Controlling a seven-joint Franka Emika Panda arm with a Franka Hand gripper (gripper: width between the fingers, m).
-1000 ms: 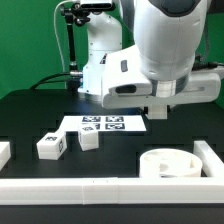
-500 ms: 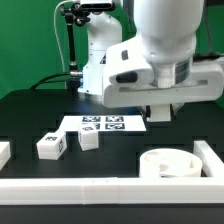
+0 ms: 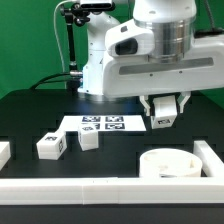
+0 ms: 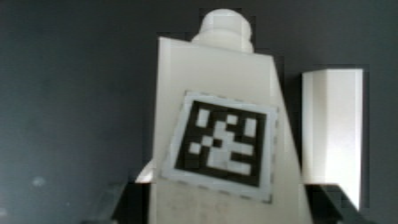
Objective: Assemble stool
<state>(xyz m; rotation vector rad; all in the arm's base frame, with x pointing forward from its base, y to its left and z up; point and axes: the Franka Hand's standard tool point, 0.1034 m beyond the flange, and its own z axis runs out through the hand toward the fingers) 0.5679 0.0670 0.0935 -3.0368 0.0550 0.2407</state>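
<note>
**Stool leg held clear of the table in a closed gripper**

The white arm (image 3: pixel 150 50) fills the upper half of the exterior view, its gripper (image 3: pixel 164 110) hanging over the black table (image 3: pixel 30 115). The jaws are closed narrowly on one stool leg (image 3: pixel 163 120), a small white block with a black-and-white tag, which hangs clear of the tabletop.

The long front rail (image 3: pixel 90 189) lies well below the gripper in the exterior view, nearest the camera. A shorter rail (image 3: pixel 211 156) runs below the gripper toward the exterior view's right.

The round seat (image 3: pixel 170 163) rests on the table almost straight below the gripper in that view, just inside the two rails and apart from the held leg.

The marker board (image 3: pixel 103 124) lies flat just beside the gripper, on the exterior view's left.

Two loose legs (image 3: pixel 50 146) (image 3: pixel 88 140) stand farther off on that same side, near each other.

In the wrist view the held leg (image 4: pixel 217 120) points away from the gripper, its tag facing the camera and a rounded peg (image 4: pixel 222 25) at its far end. A white block (image 4: pixel 333 105) lies beyond it; which part it is, I cannot tell.
</note>
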